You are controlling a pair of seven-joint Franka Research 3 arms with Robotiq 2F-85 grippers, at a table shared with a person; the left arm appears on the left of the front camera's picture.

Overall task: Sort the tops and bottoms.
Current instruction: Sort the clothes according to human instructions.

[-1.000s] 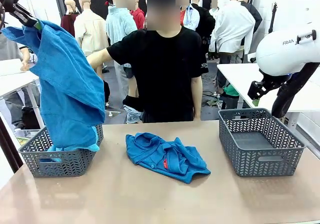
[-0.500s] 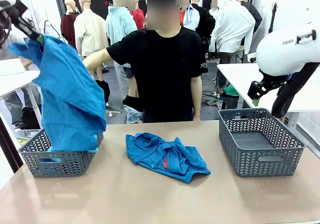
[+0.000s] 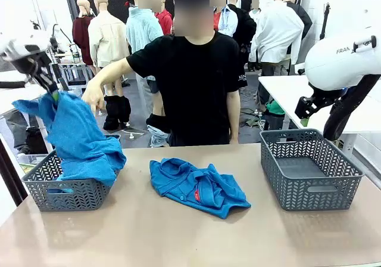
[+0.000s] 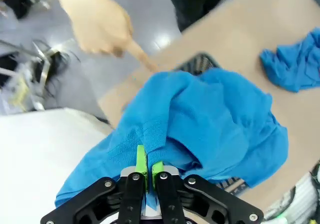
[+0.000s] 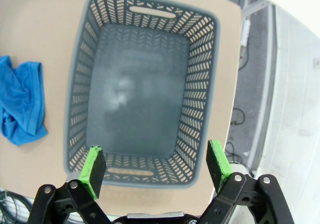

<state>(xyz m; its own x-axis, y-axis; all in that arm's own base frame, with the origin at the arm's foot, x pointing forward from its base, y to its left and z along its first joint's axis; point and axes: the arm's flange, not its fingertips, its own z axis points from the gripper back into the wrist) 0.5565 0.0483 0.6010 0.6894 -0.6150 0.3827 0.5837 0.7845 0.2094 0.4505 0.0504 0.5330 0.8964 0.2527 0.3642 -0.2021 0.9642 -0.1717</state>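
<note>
My left gripper [image 3: 53,93] [image 4: 148,165] is shut on a blue fabric top [image 3: 80,140] [image 4: 200,119], whose lower part droops into the grey left basket [image 3: 71,192]. A second blue top [image 3: 196,185] [image 5: 20,106] with a small red tag lies crumpled at the table's middle. High above the empty grey right basket [image 3: 309,170] [image 5: 145,86], my right gripper [image 5: 156,165] stands open with nothing between its fingers. The person's hand [image 3: 93,96] [image 4: 100,26] reaches toward the held top, one finger pointing at it.
The person in a black shirt [image 3: 193,76] stands at the table's far edge. Bare tan tabletop [image 3: 178,237] spreads in front of the baskets and the middle garment.
My left gripper has lowered with the blue top, so more of the fabric has sunk into the left basket. The person's hand has come down beside it. The right arm has stayed still.
</note>
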